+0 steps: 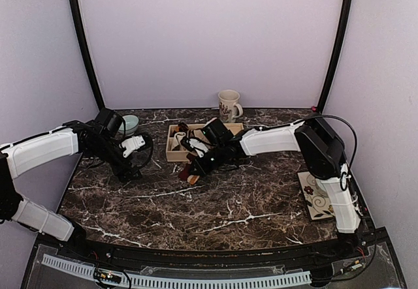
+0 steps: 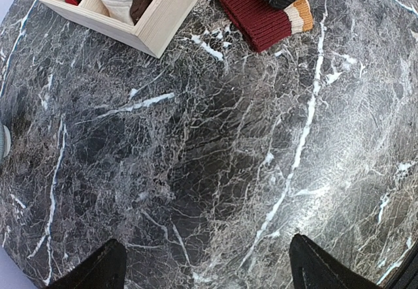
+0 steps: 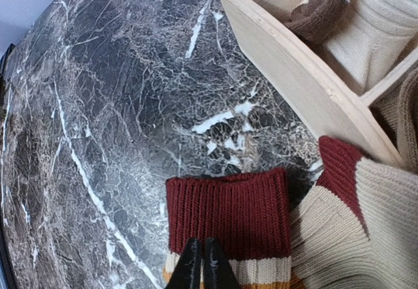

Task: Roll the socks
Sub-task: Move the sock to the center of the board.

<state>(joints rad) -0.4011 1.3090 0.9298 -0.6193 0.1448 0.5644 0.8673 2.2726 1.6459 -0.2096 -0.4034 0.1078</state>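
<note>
The tan sock with a dark-red cuff (image 3: pixel 228 207) lies flat on the marble table just in front of a wooden box (image 3: pixel 294 74). It also shows in the top view (image 1: pixel 191 173) and the left wrist view (image 2: pixel 258 15). More cream and dark-red knit (image 3: pixel 366 204) lies right beside it. My right gripper (image 3: pixel 201 263) is shut, its tips resting on the cuff's cream stripe, and no fabric shows between them. My left gripper (image 2: pixel 209 269) is open and empty over bare marble, left of the sock (image 1: pixel 134 165). The pink sock is out of view.
The wooden box (image 1: pixel 173 147) holds small cream, brown and dark rolled bundles (image 3: pixel 379 21). A mug (image 1: pixel 228 105) stands at the back. A pale bowl (image 1: pixel 130 122) sits behind my left arm. A patterned tile (image 1: pixel 317 194) lies at the right edge.
</note>
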